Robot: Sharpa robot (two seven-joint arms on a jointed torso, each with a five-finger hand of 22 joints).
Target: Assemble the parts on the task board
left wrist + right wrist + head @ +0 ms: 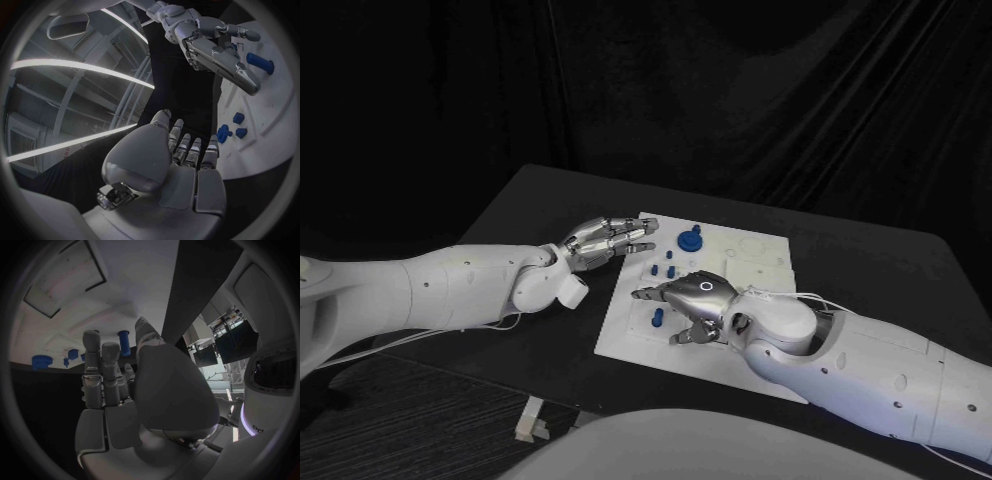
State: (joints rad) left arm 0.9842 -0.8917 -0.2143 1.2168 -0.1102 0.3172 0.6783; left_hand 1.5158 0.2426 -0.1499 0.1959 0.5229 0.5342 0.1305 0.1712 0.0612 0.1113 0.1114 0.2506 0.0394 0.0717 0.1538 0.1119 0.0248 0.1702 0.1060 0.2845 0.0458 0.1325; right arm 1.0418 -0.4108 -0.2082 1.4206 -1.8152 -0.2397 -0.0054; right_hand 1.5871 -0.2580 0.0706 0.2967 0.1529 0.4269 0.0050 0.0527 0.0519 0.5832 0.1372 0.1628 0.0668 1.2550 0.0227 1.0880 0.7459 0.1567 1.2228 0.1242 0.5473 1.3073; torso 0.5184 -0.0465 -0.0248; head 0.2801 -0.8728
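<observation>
The white task board [733,290] is lying in the middle of the black tabletop [877,260]. The right hand [687,305] is hovering over the near left part of the board, fingers spread apart and holding nothing. Right under it, at about 9 o'clock from the palm, a long blue part [655,318] is standing upright. In the head view its long side is pointing up from the board.

I think the right hand is getting ready to pick this part up. To do it well, it should come straight down, put its fingers on the 2 long sides, and squeeze gently so the part is not tipping over.

The left hand [606,240] is waiting at the board's far left edge, fingers loosely curled, holding nothing. A round blue part [689,240] is standing at 3 o'clock from it. A few small blue parts [664,268] are sitting between the 2 hands.
</observation>
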